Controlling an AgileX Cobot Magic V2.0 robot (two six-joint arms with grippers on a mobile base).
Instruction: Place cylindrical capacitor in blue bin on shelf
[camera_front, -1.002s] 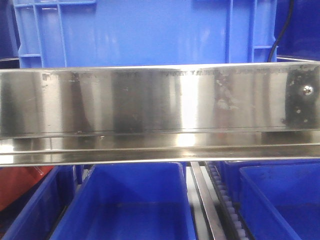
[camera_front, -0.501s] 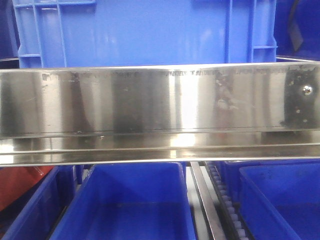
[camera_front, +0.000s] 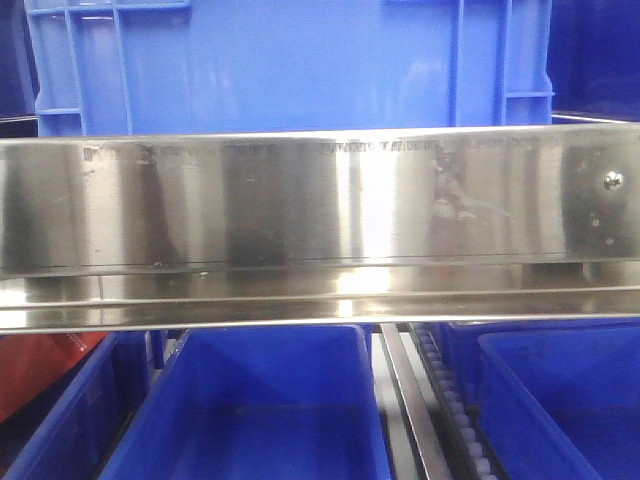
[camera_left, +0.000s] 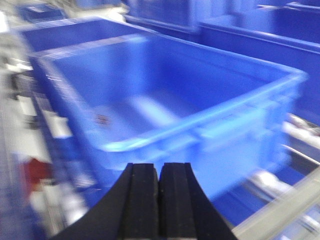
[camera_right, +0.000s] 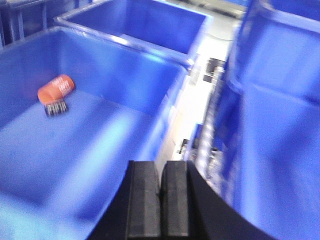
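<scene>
1. Right wrist-mounted view: the cylindrical capacitor (camera_right: 56, 88) lies on its side inside a blue bin (camera_right: 125, 42), near the far-left corner of its floor, well left of and beyond the right gripper (camera_right: 162, 192), long axis running left-right
2. Both pairs of jaws are closed on nothing; the left gripper (camera_left: 159, 195) faces another blue bin (camera_left: 210, 127), with a small brownish thing inside
3. The exterior front view shows only the shelf (camera_front: 320, 210) rail and bins
</scene>
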